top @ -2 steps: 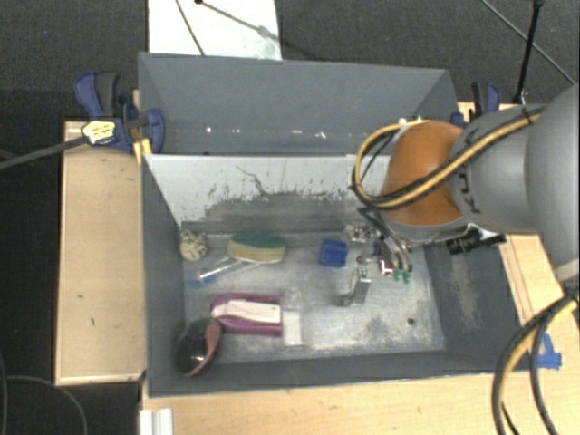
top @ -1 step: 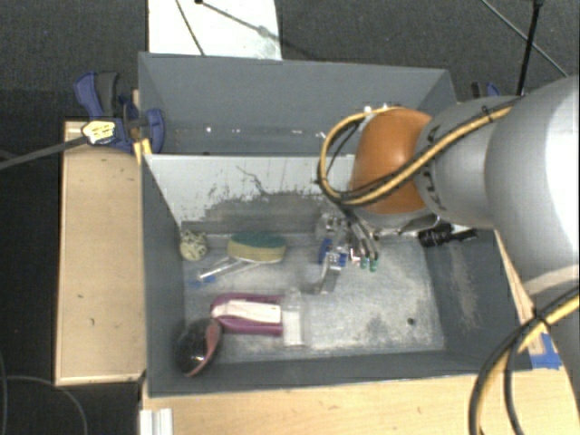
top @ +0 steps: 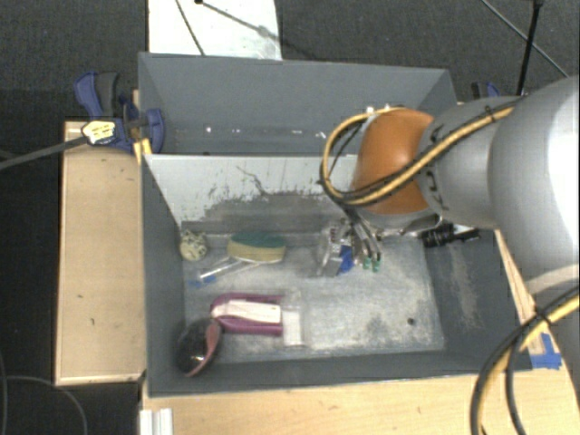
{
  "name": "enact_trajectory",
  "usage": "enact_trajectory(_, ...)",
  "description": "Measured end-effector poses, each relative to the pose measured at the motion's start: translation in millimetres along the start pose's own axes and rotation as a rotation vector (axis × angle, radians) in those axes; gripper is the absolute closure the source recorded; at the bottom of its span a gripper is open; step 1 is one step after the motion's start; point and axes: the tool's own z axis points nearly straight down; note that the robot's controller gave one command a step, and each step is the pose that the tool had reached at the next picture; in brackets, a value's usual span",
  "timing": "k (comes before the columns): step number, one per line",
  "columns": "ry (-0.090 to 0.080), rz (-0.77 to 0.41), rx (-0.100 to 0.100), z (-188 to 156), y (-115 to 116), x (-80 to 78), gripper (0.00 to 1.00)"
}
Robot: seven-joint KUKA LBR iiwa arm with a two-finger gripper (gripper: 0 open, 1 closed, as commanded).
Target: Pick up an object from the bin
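The hand (top: 349, 254) sits low at the far middle of the grey metal bin (top: 390, 315); I cannot tell whether it is spread or pressed together. Just to its left lies the cream-and-green oval scrubbing brush with a clear plastic handle (top: 254, 248). It is probably light, stiff and rather slick, best pinched across the head's sides.

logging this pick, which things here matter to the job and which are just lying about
In the job: grey bin; gripper, low by its back wall; small blue thing at the gripper's tip.

Lying about: green-headed brush; pale round lump; purple and white packet; dark round thing, front left.
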Motion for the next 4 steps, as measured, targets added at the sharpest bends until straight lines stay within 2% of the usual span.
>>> enact_trajectory(1,-0.007,-0.012,-0.001,-92,-15,-4.0,1.0)
enact_trajectory(2,0.002,-0.016,0.001,-87,-15,-2.1,0.0)
enact_trajectory(3,0.008,0.088,0.002,-10,-36,-6.0,0.0)
enact_trajectory(4,0.001,0.083,0.0,-14,-35,-7.6,1.0)
